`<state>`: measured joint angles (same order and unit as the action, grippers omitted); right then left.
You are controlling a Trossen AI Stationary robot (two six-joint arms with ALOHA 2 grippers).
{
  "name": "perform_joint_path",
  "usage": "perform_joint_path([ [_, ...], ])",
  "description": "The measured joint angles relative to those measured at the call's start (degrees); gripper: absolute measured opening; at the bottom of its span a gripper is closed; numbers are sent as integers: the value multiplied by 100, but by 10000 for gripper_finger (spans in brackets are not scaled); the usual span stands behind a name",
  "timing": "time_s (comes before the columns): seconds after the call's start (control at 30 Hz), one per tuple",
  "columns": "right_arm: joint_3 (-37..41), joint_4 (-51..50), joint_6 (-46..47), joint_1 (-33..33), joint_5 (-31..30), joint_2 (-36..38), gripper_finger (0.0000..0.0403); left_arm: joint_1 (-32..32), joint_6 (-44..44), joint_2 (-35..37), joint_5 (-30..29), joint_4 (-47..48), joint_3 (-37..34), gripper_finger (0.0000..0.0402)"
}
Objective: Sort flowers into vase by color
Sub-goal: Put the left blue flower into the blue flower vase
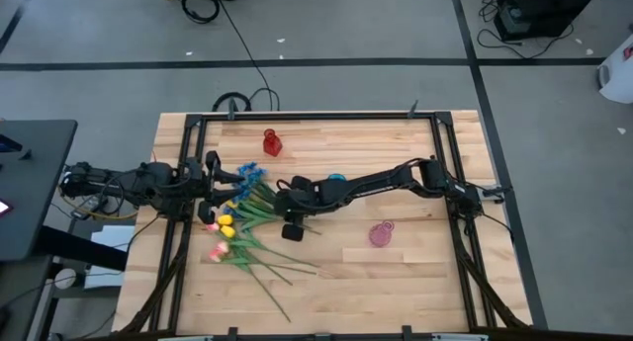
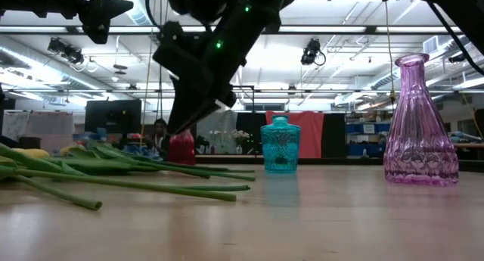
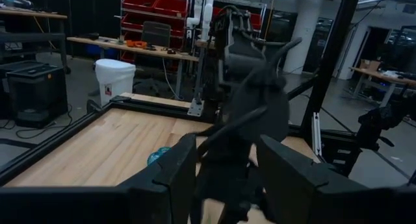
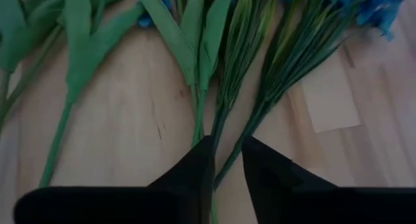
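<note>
The flowers lie in a loose pile on the table's left half: blue sprays (image 1: 247, 171), yellow tulips (image 1: 226, 222) and pink tulips (image 1: 218, 250), with long green stems (image 2: 136, 185) flat on the wood. My right gripper (image 4: 227, 152) hangs open just above the stems of the blue sprays (image 4: 260, 100), slanting down toward the pile, clear of them in the low view (image 2: 181, 117). My left gripper (image 3: 227, 185) waits open at the table's left edge (image 1: 213, 175), pointing level.
Three vases stand upright on the table: a red one (image 1: 271, 141) at the far side, a teal one (image 2: 280, 146) partly under my right arm, and a pink one (image 1: 381, 234) to the right. Bare wood lies near the front edge.
</note>
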<state>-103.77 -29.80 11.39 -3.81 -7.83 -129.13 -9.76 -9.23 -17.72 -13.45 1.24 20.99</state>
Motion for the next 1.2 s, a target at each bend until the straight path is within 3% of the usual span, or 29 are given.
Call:
perform_joint_path([
  [0.27, 92, 945, -211, -40, -56, -153, 113, 0, 0, -1, 0, -3, 0, 168],
  [0.97, 117, 794, -237, 10, -86, -590, 110, 0, -2, -23, 0, 23, -2, 168],
  [1.2, 108, 575, -55, 91, -108, -576, 58, 0, 0, -23, 0, 36, -2, 168],
])
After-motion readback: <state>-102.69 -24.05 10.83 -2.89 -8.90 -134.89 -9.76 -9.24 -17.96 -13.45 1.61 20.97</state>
